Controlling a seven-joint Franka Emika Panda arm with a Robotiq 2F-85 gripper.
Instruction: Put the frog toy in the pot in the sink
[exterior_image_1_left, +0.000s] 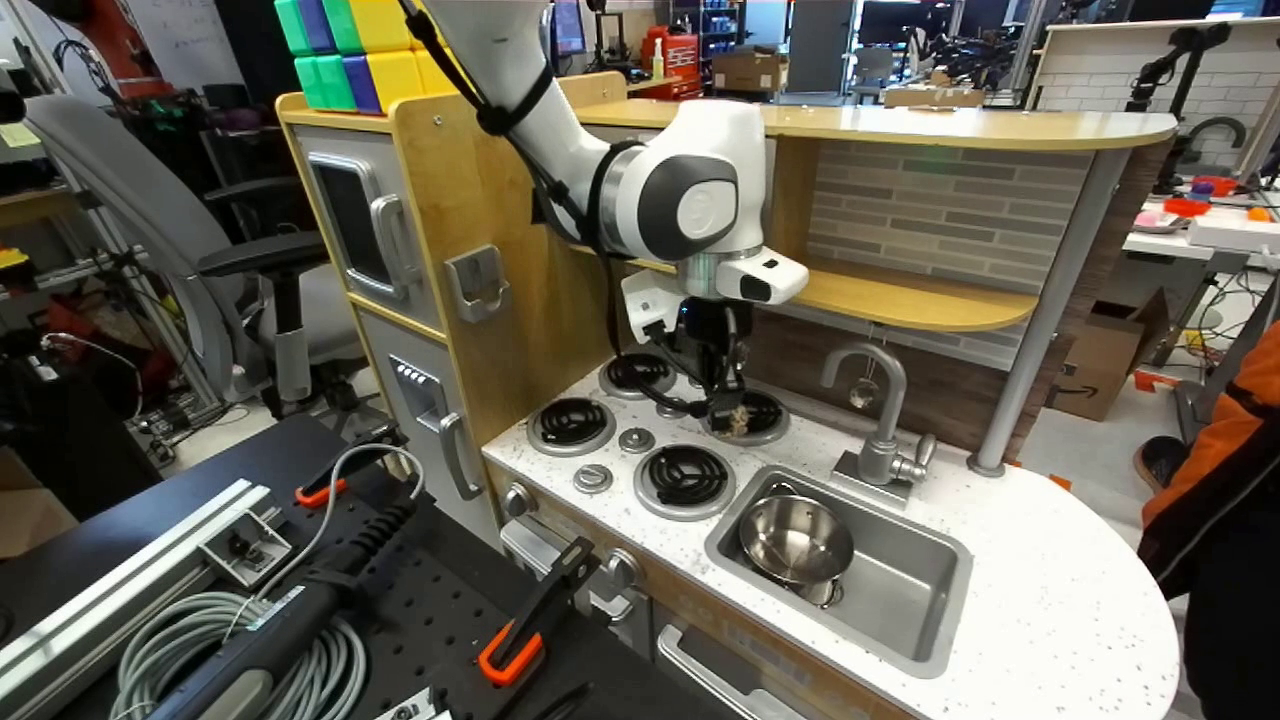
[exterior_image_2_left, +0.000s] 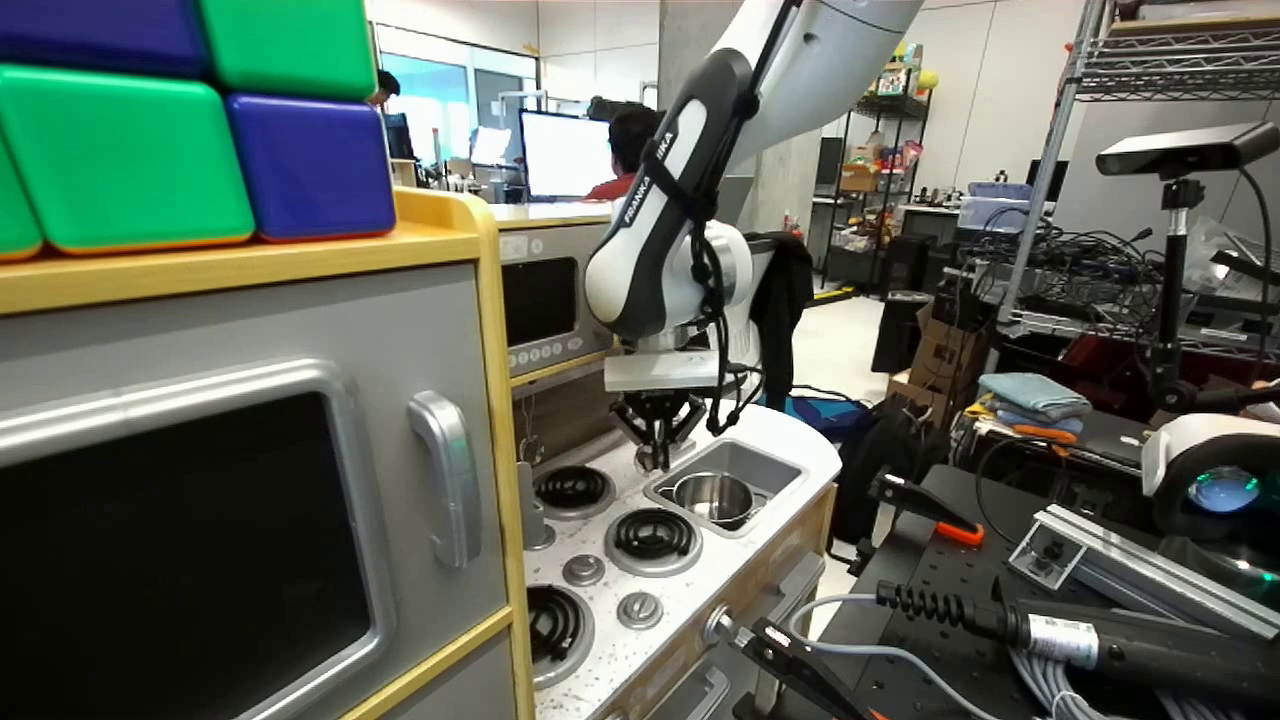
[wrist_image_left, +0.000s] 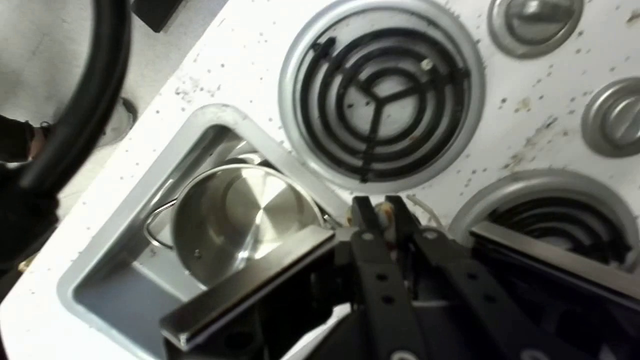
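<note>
1. Here, leftmost in an exterior view, stands a grey chair (exterior_image_1_left: 145, 220).
2. Next, coloured blocks (exterior_image_1_left: 365, 50) lie stacked on a wooden cupboard (exterior_image_1_left: 430, 220).
3. Then come black burners (exterior_image_1_left: 685, 475) in a white speckled counter (exterior_image_1_left: 1060, 580).
4. Fingers (wrist_image_left: 366, 220) narrowed, the gripper (wrist_image_left: 380, 204) pinches the frog toy (wrist_image_left: 385, 215), a small tan lump, above the counter.
5. Farther right, the pot (exterior_image_1_left: 797, 540) sits in the sink (exterior_image_1_left: 905, 590), at the end near the burners.
6. At the sink's back edge rises a grey tap (exterior_image_1_left: 882, 420).
</note>
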